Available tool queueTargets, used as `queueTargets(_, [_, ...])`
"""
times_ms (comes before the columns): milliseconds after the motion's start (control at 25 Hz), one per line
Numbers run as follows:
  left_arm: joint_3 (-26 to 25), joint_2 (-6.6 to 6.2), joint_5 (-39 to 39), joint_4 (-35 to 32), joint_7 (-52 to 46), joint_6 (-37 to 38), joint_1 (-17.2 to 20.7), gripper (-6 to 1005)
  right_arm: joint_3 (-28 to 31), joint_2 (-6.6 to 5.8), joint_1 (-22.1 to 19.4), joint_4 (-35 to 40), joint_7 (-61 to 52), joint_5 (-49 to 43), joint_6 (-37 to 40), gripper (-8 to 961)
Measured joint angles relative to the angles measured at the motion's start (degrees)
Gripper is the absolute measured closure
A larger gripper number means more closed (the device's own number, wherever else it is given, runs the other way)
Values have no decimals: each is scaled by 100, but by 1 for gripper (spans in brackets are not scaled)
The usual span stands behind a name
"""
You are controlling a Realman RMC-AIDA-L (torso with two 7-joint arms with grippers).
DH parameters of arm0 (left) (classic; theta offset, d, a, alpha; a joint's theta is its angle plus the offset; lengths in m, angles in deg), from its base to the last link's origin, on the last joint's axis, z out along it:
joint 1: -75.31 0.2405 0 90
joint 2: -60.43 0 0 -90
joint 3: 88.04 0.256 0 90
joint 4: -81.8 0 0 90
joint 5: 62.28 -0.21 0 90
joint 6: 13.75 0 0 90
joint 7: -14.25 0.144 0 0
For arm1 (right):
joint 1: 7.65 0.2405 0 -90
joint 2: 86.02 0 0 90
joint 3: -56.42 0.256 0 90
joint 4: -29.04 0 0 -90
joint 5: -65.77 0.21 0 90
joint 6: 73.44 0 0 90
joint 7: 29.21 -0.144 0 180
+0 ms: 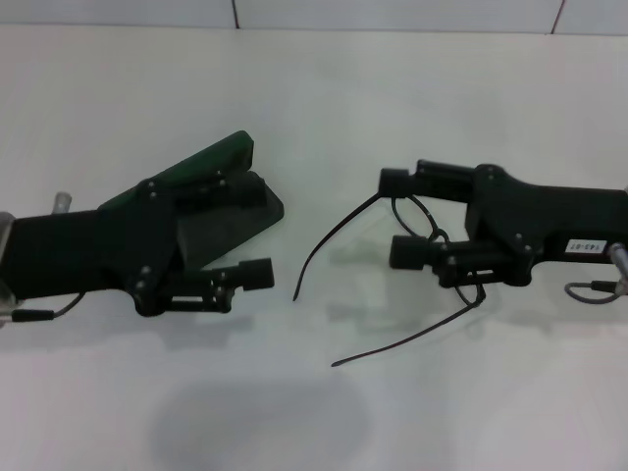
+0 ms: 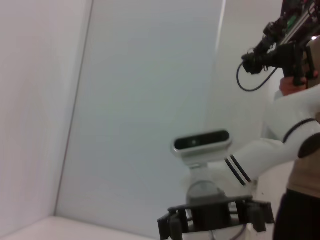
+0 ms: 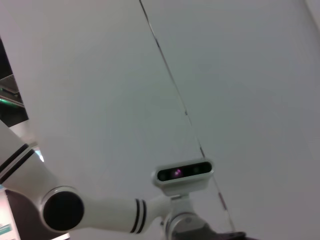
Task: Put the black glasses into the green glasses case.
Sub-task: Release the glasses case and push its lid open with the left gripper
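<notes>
The green glasses case point(image 1: 218, 157) lies open on the white table point(image 1: 314, 88), left of centre, with its lid raised and its dark grey lining point(image 1: 228, 228) showing. My left gripper point(image 1: 251, 232) is open and well above the table, overlapping the case only in the head view. The black glasses point(image 1: 424, 218) lie on the table below my right gripper point(image 1: 398, 216), right of centre. Their temple arms stretch toward the case, and the gripper's shadows fall apart from them on the table. Neither wrist view shows these things.
Bare white table lies in front of the two grippers. A tiled wall edge point(image 1: 392, 15) runs along the back. The wrist views show mostly walls and, in each, my other arm with its camera point(image 2: 202, 142).
</notes>
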State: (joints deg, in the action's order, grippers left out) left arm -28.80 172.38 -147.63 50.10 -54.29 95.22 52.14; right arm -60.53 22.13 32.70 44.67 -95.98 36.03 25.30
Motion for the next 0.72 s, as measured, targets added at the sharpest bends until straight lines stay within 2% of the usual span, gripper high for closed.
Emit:
queueTargets(160, [-378,91,31,-459,-274,-7,-21,148,387,23,-270,-61,497,-4,-83,97])
queueTargets(240, [-661,200,-3,-1219,-806,-82,-16,148,609,30,-464,-65,816,-7,-241,97])
queueTargets(400, [-895,418,-601,-3557,-2300,-609,0,157,1138,120,-971,-66,1310,-9,-630,98])
queueTargets(480, [-835,598,-1478,-4854,-2941,-1004,1,184,1353,180,-1197,-68,1446,-10,-662,98])
queueTargets(560, [-533,771,-2782,-5856,-3346,-1369,6,234,1549,258,-1404,-69,1533,-9,-676,98])
queueTargets(600, [-268,816,-3419,-6220,-3549,-1519,19,259,1617,292,-1474,-71,1565,-9,-697,98])
queueTargets(640, [75,808,-3976,-6441,-3812,-1697,15,284,1671,319,-1526,-70,1587,-8,-716,98])
queueTargets(720, [567,785,-4762,-6561,-4248,-1977,-20,308,1733,354,-1611,-70,1635,-2,-737,98])
